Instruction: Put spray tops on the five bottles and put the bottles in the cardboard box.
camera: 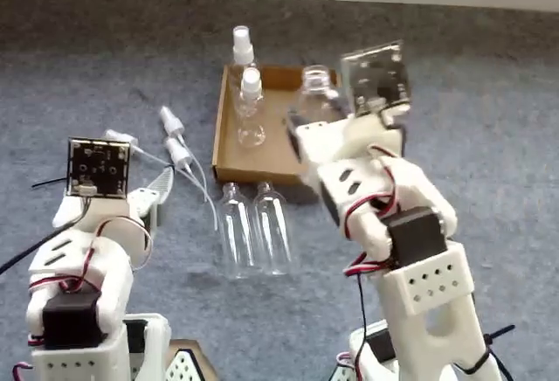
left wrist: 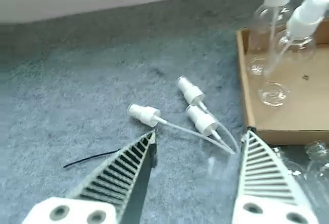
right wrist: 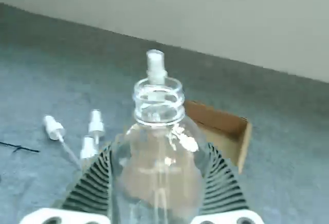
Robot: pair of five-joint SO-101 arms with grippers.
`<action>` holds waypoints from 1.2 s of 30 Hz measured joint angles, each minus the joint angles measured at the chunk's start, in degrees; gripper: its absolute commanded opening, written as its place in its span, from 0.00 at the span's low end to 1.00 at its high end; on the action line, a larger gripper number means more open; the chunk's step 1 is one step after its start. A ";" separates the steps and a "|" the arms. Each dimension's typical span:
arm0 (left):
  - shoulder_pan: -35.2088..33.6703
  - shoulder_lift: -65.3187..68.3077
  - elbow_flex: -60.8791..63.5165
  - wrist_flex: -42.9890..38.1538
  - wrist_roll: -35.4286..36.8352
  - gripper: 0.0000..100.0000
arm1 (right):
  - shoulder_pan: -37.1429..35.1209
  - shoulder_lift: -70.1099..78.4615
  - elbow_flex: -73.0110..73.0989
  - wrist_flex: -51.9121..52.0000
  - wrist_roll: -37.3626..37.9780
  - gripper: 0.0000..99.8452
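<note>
My right gripper [right wrist: 159, 160] is shut on a clear bottle [right wrist: 157, 131] with a bare open neck, held upright over the near right part of the cardboard box [camera: 229, 149]. In the high view that bottle [camera: 316, 91] rises above the gripper [camera: 319, 129]. Two bottles with spray tops [camera: 243, 49] [camera: 251, 106] stand in the box. Two topless bottles [camera: 234, 224] [camera: 272, 224] lie on the carpet in front of the box. Three loose spray tops [left wrist: 144, 114] [left wrist: 189, 89] [left wrist: 201, 120] lie just beyond my left gripper [left wrist: 198, 149], which is open and holds nothing.
Grey carpet covers the table. A thin black cable [left wrist: 90, 158] lies near the left gripper's finger. The box wall [left wrist: 247, 95] stands close beside the spray tops, whose long dip tubes [left wrist: 218, 136] trail toward the lying bottles.
</note>
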 measured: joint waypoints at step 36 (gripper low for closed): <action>21.54 0.26 -2.02 -3.78 0.00 0.29 | -8.97 -0.18 -0.18 1.85 0.00 0.00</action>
